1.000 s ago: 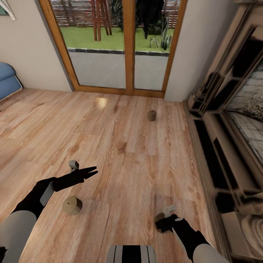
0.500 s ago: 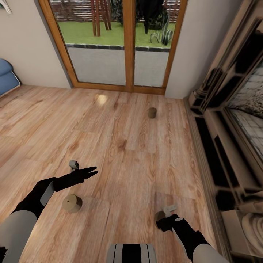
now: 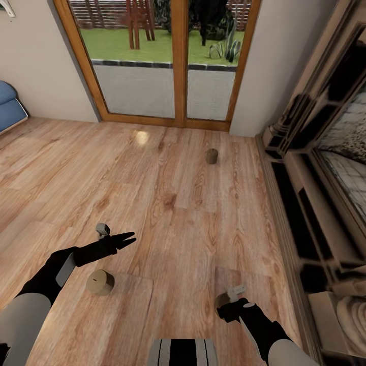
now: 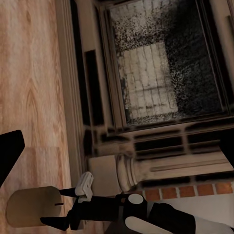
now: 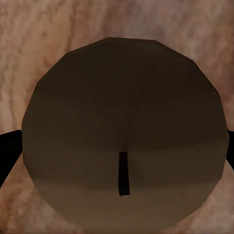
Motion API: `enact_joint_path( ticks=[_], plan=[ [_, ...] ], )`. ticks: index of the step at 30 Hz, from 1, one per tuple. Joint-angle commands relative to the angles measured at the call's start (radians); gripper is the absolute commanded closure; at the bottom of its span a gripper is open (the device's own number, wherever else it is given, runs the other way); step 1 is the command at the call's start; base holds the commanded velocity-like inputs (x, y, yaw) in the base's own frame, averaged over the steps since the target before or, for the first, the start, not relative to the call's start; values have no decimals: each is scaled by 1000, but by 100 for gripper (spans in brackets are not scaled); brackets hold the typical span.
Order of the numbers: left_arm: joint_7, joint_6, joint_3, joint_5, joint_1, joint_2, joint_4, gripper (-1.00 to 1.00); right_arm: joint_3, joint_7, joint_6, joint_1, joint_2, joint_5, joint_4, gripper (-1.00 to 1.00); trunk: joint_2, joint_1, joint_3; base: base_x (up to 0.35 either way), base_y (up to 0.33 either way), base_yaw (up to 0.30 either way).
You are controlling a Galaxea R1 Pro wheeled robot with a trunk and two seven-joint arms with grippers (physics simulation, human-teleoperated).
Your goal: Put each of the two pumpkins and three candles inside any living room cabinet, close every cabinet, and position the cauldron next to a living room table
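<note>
Setting: living room with wooden floor (image 3: 193,223), glazed patio doors (image 3: 168,66) on the far wall, brick-and-stone fireplace (image 3: 330,168) along the right side, edge of a blue sofa (image 3: 9,109) at far left.
Left gripper (image 3: 127,238): held above the floor, two black fingers (image 3: 123,236) spread apart with nothing between them.
Right gripper (image 3: 222,308): lowered to the floor near the fireplace base, fingers parted around a candle; black fingers (image 5: 9,151) seen at both sides of the candle in the right wrist view; contact with its sides impossible to tell, so grip uncertain.
Candle at right gripper (image 5: 124,136): stubby grey-brown cylinder, upright on the floor between the right fingers, flat top facing the wrist camera, short dark wick mark near its middle; also seen from the left wrist view (image 4: 34,205), just ahead of the right fingertips.
Second candle (image 3: 100,282): on the floor just below and behind the left fingertips, apart from them, upright, its round top facing up.
Third candle (image 3: 212,156): upright, well ahead of both sets of fingers, near the patio doors.
Robot base (image 3: 183,353): striped edge at the bottom of the head view.
</note>
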Motion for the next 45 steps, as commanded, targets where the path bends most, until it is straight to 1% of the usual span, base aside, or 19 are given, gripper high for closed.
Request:
enact_joint_path(
  ticks=[1,9,12,16,17,18,19,22,25,32,34,36,38,42,43,45],
  plan=[
    [0,0,0,0,0,0,0,-100,0,1,0,0,0,-1,0,100,0,0,0,0,0,0],
    [-1,0,0,0,0,0,0,-100,1,3,1,0,-2,0,-3,100,0,0,0,0,0,0],
    [0,0,0,0,1,-1,0,-100,0,4,3,0,-3,0,-18,100,0,0,0,0,0,0],
    [0,1,0,0,0,-1,0,-100,-2,6,11,0,-8,0,-72,100,0,0,0,0,0,0],
    [1,1,0,0,0,-1,0,-100,-2,7,19,0,-9,0,-107,100,0,0,0,0,0,0],
    [1,1,0,0,0,-1,0,-100,-2,7,31,0,-9,-1,-124,100,0,0,0,0,0,0],
    [1,0,0,0,0,-2,0,-100,-2,9,74,1,-9,-1,-165,100,0,0,0,0,0,0],
    [1,0,0,0,0,-2,0,-100,-2,11,110,2,-9,-2,-213,100,0,0,0,0,0,0],
    [1,0,0,0,0,-2,0,-100,-2,12,122,2,-9,-3,-238,100,0,0,0,0,0,0],
    [1,0,0,0,0,-2,0,-100,-2,12,125,2,-9,-3,-247,100,0,0,0,0,0,0],
    [1,0,0,0,0,-2,0,-100,-2,12,131,2,-7,-3,-267,100,0,0,0,0,0,0],
    [1,0,0,0,0,-2,0,-100,-2,12,162,2,-3,-3,-294,100,0,0,0,0,0,0],
    [1,0,0,0,1,-2,-1,-100,-2,14,211,2,-1,-4,-329,100,0,0,0,0,0,0],
    [1,-1,0,0,0,-3,-1,-100,-2,28,254,2,-2,-5,-397,100,0,0,0,0,0,0],
    [1,-1,0,0,0,-2,-1,-100,-3,45,268,2,-3,-5,-422,100,0,0,0,0,0,0],
    [1,-1,1,0,0,0,-2,-100,-4,106,309,2,-6,-6,-479,100,0,0,0,0,0,0]
  ],
)
